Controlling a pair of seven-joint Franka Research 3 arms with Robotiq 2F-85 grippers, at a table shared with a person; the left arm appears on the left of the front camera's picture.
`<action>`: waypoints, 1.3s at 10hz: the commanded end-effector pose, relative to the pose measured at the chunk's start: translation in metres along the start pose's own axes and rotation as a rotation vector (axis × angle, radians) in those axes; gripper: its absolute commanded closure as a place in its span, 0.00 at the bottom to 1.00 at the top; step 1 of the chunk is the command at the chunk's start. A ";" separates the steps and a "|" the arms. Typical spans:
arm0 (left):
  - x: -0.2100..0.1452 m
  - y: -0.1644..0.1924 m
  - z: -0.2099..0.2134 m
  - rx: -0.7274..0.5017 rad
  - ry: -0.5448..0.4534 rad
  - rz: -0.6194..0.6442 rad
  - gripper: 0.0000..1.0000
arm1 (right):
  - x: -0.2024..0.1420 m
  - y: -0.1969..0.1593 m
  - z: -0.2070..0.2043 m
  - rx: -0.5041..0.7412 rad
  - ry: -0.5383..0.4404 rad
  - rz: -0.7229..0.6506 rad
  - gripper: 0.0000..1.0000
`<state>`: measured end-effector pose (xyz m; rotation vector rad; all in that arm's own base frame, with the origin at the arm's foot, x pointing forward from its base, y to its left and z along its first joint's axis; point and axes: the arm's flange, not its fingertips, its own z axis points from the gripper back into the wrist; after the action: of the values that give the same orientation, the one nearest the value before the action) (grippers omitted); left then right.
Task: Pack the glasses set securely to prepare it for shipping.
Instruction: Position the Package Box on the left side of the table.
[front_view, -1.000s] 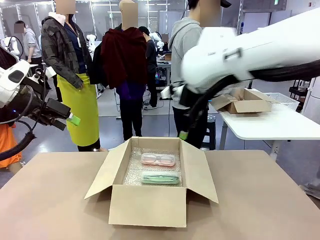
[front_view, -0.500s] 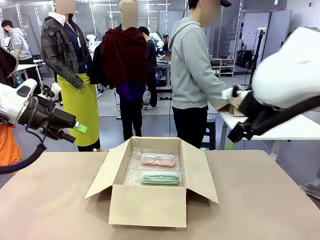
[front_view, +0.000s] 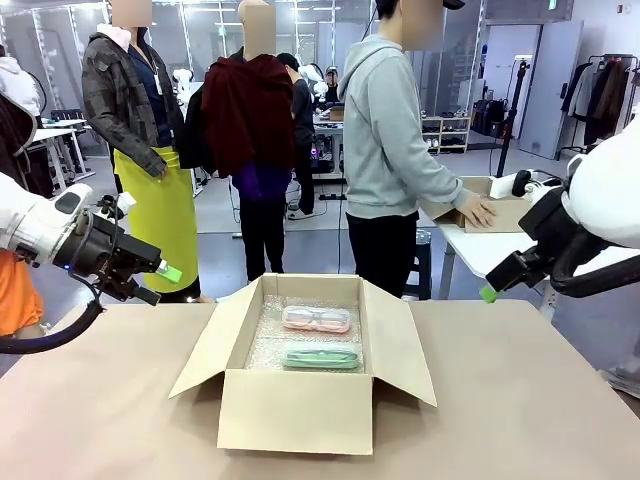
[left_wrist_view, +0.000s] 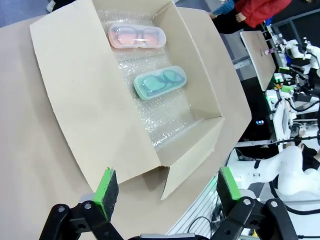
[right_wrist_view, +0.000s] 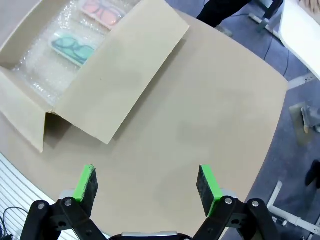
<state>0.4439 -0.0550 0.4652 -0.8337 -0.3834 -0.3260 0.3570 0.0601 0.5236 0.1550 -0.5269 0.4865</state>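
Observation:
The glasses set lies in an open cardboard box (front_view: 300, 405) lined with bubble wrap: a pale pink case (front_view: 316, 319) at the far side and a mint green case (front_view: 320, 355) nearer me. My left gripper (front_view: 160, 284) hovers open above the table's left edge, clear of the box. Off to the right, my right gripper (front_view: 492, 290) hangs open in the air. The left wrist view looks down between the open gripper (left_wrist_view: 167, 185) at the pink case (left_wrist_view: 136, 36) and green case (left_wrist_view: 160, 82). The right wrist view shows its open gripper (right_wrist_view: 146, 182) over bare table, the green case (right_wrist_view: 74, 48) at upper left.
All four box flaps stand open, spreading left (front_view: 210, 345) and right (front_view: 400, 345). A person in a grey hoodie (front_view: 385, 130) stands at the far side with a hand on another cardboard box (front_view: 500, 212) on a white side table (front_view: 560, 255). Other people stand behind.
My right arm has swung from above the box's far edge out to the right. My left gripper has dropped slightly and shifted right. The person has laid a hand on the side-table box.

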 end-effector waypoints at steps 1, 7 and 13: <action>-0.003 -0.005 0.006 -0.017 -0.018 -0.015 0.00 | 0.008 0.002 0.001 0.003 0.031 0.000 0.00; 0.018 0.074 -0.014 -0.053 -0.041 0.123 0.00 | 0.008 0.002 0.001 0.003 0.031 0.000 0.00; 0.013 0.165 -0.081 -0.177 -0.058 0.235 0.00 | 0.008 0.002 0.001 0.003 0.031 0.000 0.00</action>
<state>0.5295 -0.0165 0.3157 -1.0159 -0.2989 -0.1216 0.3611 0.0630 0.5254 0.1539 -0.5089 0.5016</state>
